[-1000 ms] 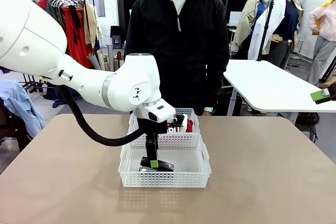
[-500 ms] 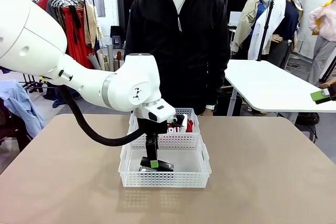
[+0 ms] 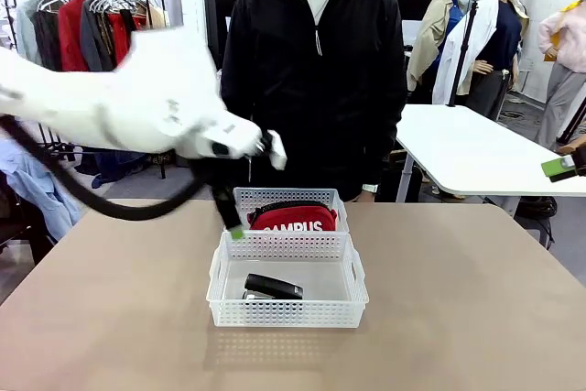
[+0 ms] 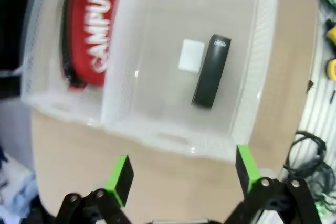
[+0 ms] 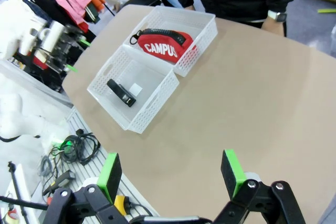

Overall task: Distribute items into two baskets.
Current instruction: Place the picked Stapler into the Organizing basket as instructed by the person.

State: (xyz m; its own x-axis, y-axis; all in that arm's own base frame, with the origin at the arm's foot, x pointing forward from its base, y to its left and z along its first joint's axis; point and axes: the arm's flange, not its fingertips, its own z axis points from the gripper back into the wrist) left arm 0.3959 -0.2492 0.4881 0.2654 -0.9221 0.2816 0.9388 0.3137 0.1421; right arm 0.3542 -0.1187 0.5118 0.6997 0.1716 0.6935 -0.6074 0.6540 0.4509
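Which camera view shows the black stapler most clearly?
The left wrist view: it looks straight down on the stapler, large, lying whole in its basket beside a white card, though slightly blurred. The front view shows the stapler low, partly behind the basket's wall. The right wrist view shows it whole but small.

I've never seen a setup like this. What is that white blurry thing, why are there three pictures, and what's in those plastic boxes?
The white blur is the robot's left arm, caught mid-swing; its left gripper, a two-finger claw with green pads, is open and holds nothing. The wide picture comes from a fixed camera facing a person across the table. The other two come from cameras on each wrist, looking down along the claw fingers; the right gripper hangs open above the table. Two white baskets stand end to end: the far basket holds a red pouch lettered CAMPUS, the near basket a black stapler.
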